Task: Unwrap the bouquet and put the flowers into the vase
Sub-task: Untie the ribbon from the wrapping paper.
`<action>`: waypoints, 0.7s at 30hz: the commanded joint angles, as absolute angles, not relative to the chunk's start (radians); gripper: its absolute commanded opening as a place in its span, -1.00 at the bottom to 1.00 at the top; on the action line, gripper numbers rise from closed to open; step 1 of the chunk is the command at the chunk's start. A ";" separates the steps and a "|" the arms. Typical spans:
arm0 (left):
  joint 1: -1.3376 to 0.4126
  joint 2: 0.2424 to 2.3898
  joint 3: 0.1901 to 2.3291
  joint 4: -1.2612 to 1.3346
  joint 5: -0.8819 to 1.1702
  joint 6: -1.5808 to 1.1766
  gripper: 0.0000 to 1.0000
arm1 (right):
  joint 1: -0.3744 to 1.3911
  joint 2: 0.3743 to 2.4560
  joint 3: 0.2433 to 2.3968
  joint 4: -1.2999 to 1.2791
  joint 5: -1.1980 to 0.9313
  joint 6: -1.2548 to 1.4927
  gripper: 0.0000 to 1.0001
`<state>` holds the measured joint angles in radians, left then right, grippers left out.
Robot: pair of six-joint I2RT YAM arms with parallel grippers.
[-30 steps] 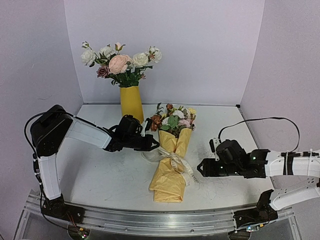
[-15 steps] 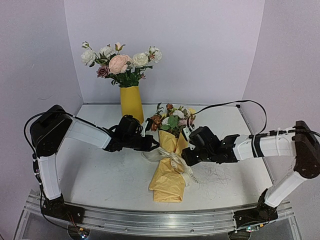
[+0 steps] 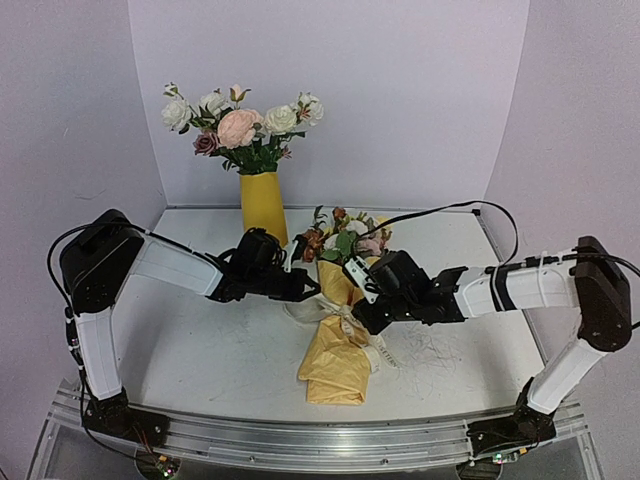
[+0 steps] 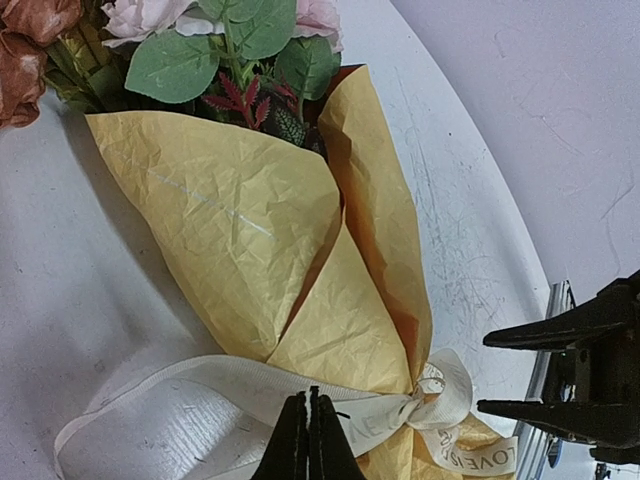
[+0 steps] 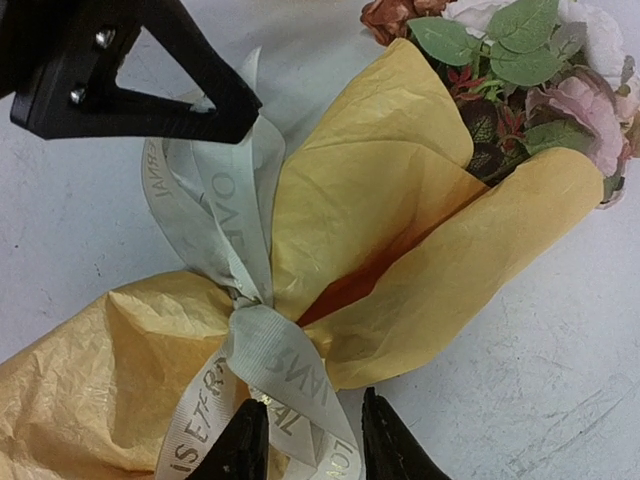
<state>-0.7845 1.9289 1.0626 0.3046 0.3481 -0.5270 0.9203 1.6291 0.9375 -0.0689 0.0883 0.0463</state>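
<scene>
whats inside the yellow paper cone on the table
Poking out of the open top of the paper cone are green leaves, pink blooms and a red sprig. The stems lower down are covered by the paper, so they cannot be seen.

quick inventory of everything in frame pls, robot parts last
bouquet: 1, yellow-orange paper cone, lying mid-table
flowers: several, rust, pink and white, in the cone's mouth
ribbon: 1, cream, tied round the cone
vase: 1, yellow, back of table
roses: one bunch, white and pink, in the vase
table: 1, white, scratched
left gripper: 1, black, shut on a ribbon loop
right gripper: 1, black, open, astride a ribbon tail
</scene>
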 commanded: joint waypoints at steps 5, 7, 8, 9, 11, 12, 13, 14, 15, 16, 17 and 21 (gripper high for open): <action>-0.781 1.905 1.106 0.316 0.371 -0.523 -1.00 | 0.919 1.676 0.948 -0.078 0.095 -0.026 -0.35; -0.782 1.903 1.106 0.316 0.371 -0.523 -1.00 | 0.920 1.692 0.960 -0.079 0.105 -0.027 -0.43; -0.783 1.903 1.105 0.316 0.371 -0.523 -1.00 | 0.920 1.699 0.964 -0.079 0.109 -0.030 -0.47; -0.782 1.902 1.105 0.316 0.371 -0.523 -1.00 | 0.919 1.704 0.972 -0.080 0.110 -0.033 -0.55; -0.782 1.903 1.105 0.316 0.370 -0.523 -1.00 | 0.920 1.713 0.981 -0.080 0.112 -0.038 -0.61; -0.782 1.904 1.103 0.316 0.371 -0.523 -1.00 | 0.920 1.718 0.986 -0.080 0.111 -0.041 -0.66; -0.782 1.904 1.104 0.316 0.371 -0.523 -1.00 | 0.920 1.725 0.992 -0.080 0.110 -0.042 -0.70; -0.782 1.902 1.103 0.316 0.371 -0.523 -1.00 | 0.920 1.728 0.994 -0.080 0.112 -0.042 -0.75; -0.782 1.902 1.101 0.315 0.371 -0.523 -1.00 | 0.919 1.732 0.998 -0.080 0.117 -0.042 -0.77; -0.782 1.900 1.100 0.314 0.370 -0.523 -1.00 | 0.919 1.732 0.998 -0.080 0.121 -0.041 -0.77; -0.782 1.898 1.099 0.315 0.370 -0.523 -1.00 | 0.919 1.730 0.999 -0.080 0.127 -0.040 -0.77; -0.783 1.898 1.097 0.315 0.368 -0.523 -1.00 | 0.919 1.711 0.989 -0.080 0.154 -0.034 -1.00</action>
<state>-0.7845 1.9289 1.0733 0.3031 0.3634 -0.5270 0.9203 1.7260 0.9607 -0.0822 0.1047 -0.0303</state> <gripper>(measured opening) 0.009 0.021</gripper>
